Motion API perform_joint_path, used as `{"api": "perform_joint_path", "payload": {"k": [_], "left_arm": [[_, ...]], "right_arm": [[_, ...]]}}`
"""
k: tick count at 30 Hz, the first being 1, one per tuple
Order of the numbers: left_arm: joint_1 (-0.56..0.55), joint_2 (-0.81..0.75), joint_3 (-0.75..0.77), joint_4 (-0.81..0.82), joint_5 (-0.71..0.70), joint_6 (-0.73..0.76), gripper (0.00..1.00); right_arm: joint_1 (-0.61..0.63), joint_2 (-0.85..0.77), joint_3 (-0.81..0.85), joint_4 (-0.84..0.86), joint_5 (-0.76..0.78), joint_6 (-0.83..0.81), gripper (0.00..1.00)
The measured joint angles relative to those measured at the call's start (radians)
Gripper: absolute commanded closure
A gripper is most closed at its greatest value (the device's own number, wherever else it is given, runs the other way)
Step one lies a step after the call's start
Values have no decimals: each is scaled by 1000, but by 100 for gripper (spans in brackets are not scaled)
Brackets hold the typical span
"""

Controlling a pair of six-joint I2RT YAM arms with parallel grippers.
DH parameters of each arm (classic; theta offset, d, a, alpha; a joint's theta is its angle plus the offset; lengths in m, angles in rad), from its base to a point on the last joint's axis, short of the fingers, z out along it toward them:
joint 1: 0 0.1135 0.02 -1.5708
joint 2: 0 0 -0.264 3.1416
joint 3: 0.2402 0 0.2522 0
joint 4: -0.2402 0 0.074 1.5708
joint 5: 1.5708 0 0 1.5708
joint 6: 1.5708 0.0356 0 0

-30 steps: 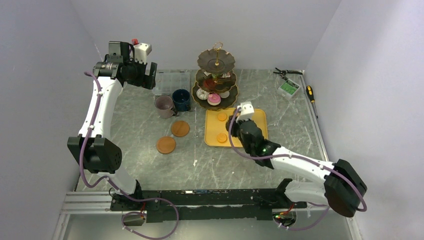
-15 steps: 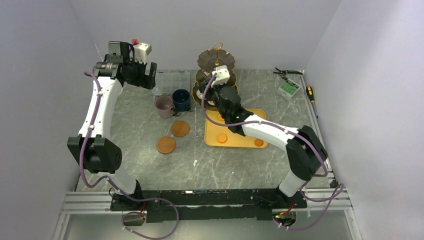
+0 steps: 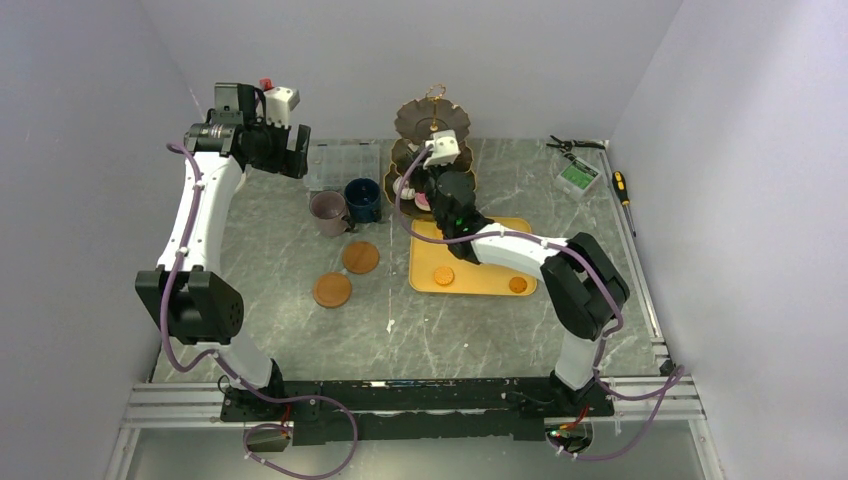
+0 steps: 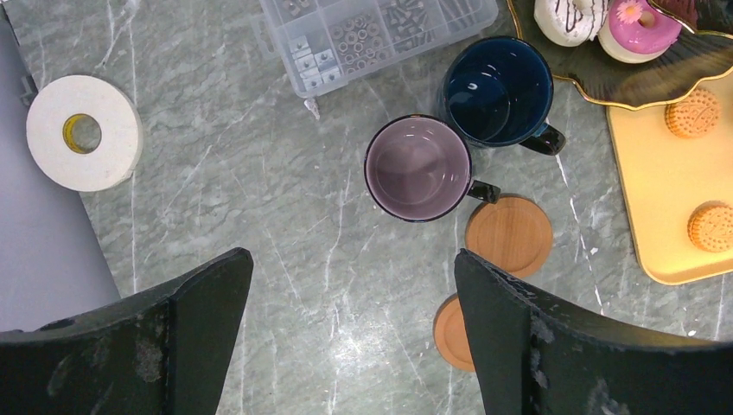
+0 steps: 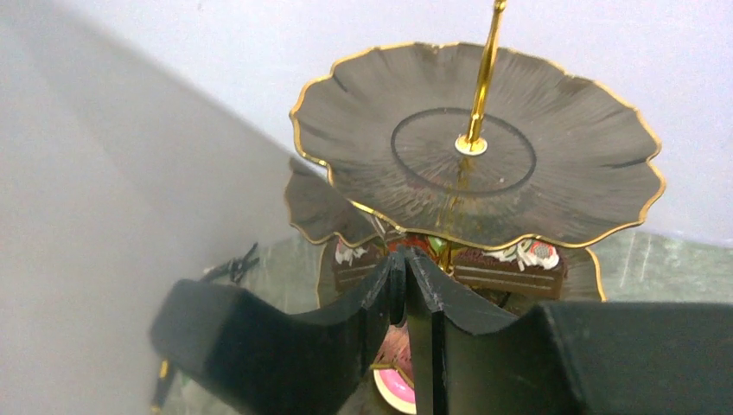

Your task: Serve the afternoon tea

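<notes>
My left hand [image 4: 350, 285] hangs high, fingers spread wide, holding nothing. Below it, right of centre in its wrist view, the mauve ceramic mug [image 4: 418, 169] and navy ceramic mug [image 4: 499, 90] stand side by side on the marble table [image 4: 216, 190]. Their handles point lower right toward two brown round wooden coasters [image 4: 509, 235], and this arm is the nearer one. Further right, orange ridged macarons [image 4: 714, 226] lie on a yellow rectangular tray [image 4: 657, 207]. My right hand [image 5: 405, 259], fingers partly closed, most likely on something I cannot see, faces the dark gold-rimmed three-tier stand [image 5: 484, 164], whose bare top plate sits just above and beyond it. I read no labels.
</notes>
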Motion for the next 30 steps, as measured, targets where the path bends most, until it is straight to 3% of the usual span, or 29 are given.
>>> {"api": "perform_joint_path", "payload": {"k": [9,25,30], "left_arm": [[6,5,0,0,0,0,7],[8,5,0,0,1,1,7],[8,5,0,0,2,2,7]], "right_arm": [[-18,29,13,71,8,35,61],[-33,81,21,74,-19,117,35],[-33,43,-6,68,-25,110,35]]}}
